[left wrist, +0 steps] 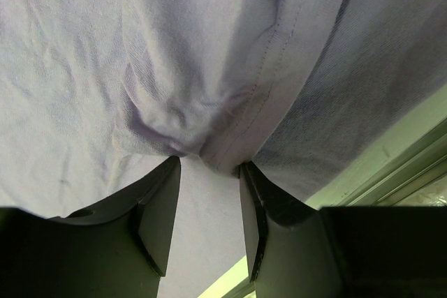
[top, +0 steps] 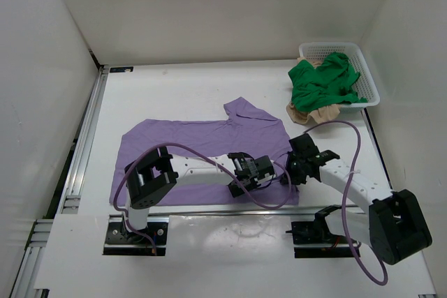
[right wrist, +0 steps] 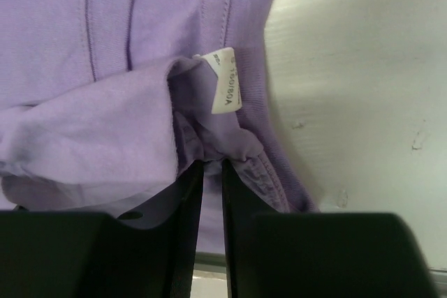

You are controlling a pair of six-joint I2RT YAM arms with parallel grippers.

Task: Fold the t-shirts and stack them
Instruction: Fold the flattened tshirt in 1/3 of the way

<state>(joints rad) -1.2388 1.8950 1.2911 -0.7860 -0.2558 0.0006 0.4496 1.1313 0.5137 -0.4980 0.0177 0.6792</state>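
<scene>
Lavender t-shirt [right wrist: 105, 47], edge pinched in right pincer [right wrist: 213, 163]

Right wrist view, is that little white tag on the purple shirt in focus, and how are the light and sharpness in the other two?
Right wrist: the white tag on the lavender t-shirt is in focus, its print small, only partly readable. Left wrist: weave and seam sharp, light even, no glare. Top external: flat even light, soft shadows.

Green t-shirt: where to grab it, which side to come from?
Probably the bunched fold of the green t-shirt spilling over the left rim of the basket, approached from above and the left: it sits outside the mesh walls, heaped on the beige t-shirt.
</scene>
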